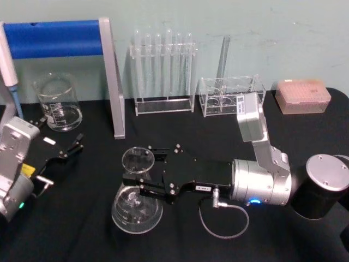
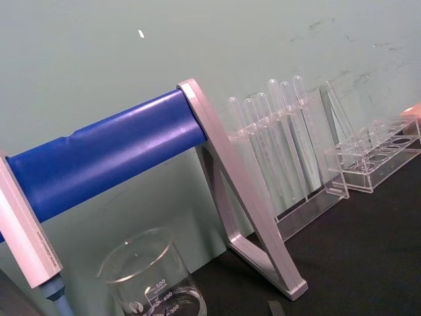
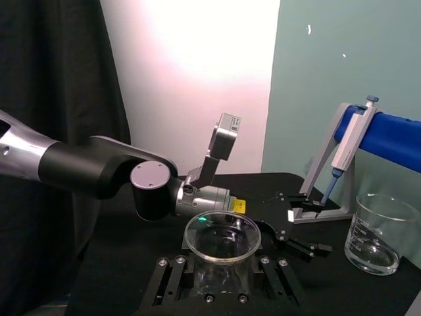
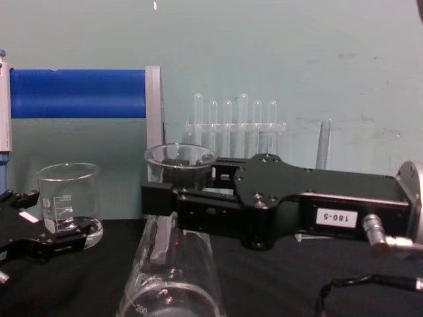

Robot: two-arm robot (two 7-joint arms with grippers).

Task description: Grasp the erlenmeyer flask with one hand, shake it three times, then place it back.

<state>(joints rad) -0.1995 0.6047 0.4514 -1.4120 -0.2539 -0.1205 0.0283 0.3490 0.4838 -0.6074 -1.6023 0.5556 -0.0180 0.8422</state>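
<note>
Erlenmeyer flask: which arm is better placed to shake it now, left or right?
Right. The right gripper has its jaws clamped on the erlenmeyer flask at the neck, under the rim. The left gripper sits open near the beaker, apart from the flask.

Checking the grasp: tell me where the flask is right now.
In the head view the flask is left of centre over the black table, its neck between the right gripper's jaws, in front of the metal stand; the left gripper sits by the beaker.
</note>
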